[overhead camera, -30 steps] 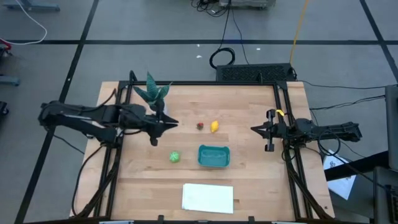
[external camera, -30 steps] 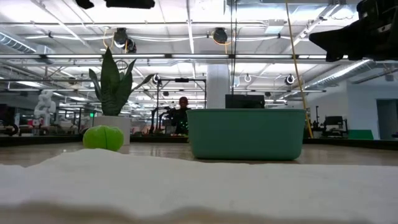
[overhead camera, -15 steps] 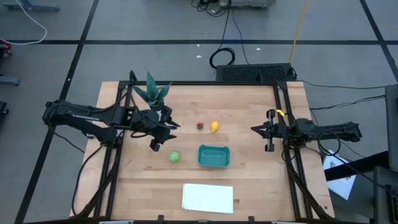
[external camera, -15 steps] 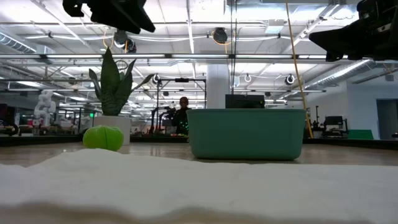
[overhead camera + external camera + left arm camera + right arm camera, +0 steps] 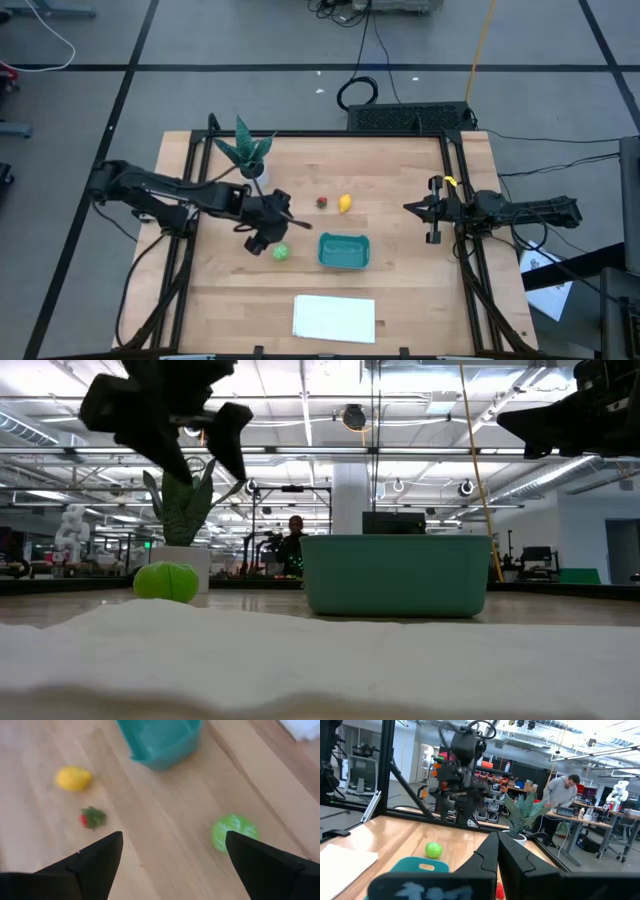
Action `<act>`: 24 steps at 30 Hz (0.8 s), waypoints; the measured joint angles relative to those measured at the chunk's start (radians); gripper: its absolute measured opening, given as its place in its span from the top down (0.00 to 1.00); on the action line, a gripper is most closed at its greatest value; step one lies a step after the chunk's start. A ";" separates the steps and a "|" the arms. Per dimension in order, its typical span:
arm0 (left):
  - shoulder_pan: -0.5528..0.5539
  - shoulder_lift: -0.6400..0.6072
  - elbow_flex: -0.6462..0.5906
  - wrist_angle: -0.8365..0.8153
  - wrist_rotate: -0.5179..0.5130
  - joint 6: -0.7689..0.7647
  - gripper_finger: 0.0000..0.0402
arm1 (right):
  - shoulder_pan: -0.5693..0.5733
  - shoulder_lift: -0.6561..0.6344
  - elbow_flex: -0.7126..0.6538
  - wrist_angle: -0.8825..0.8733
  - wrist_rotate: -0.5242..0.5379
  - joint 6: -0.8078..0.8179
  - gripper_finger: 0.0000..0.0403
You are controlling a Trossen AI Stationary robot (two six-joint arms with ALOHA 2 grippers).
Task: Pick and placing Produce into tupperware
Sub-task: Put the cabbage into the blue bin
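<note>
A light green round produce piece [image 5: 280, 253] lies on the wooden table, left of the teal tupperware [image 5: 344, 250]. A yellow piece [image 5: 344, 203] and a small dark red piece [image 5: 322, 202] lie farther back. My left gripper [image 5: 274, 235] hangs open and tipped downward just above and behind the green piece, touching nothing. In the left wrist view the green piece [image 5: 234, 831] lies close to one finger [image 5: 265, 865], with the yellow [image 5: 73, 778] and red [image 5: 92, 817] pieces and the tupperware [image 5: 162, 740] beyond. My right gripper [image 5: 425, 212] waits shut at the table's right side.
A green spiky plant in a white pot [image 5: 248, 150] stands at the back left, behind my left arm. A flat white sheet [image 5: 334, 318] lies near the front edge. Black frame rails [image 5: 180, 270] run along both sides. A person [image 5: 562, 790] stands in the room beyond.
My left gripper has come down and moved toward the table's near right, toward the green piece. It has tipped from nearly level to pointing steeply down, and its fingers have opened. The produce and the tupperware have stayed put.
</note>
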 joint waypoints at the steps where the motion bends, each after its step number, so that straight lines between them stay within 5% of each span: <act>1: -0.001 0.006 0.000 -0.007 0.002 0.000 0.10 | 0.000 0.000 0.000 0.000 0.000 0.000 1.00; 12: -0.006 0.012 0.000 -0.019 0.115 -0.113 0.10 | 0.000 0.000 0.000 0.000 0.000 0.001 1.00; 24: -0.086 0.012 0.000 -0.021 0.010 0.071 0.10 | 0.000 0.000 0.000 0.000 0.000 0.001 1.00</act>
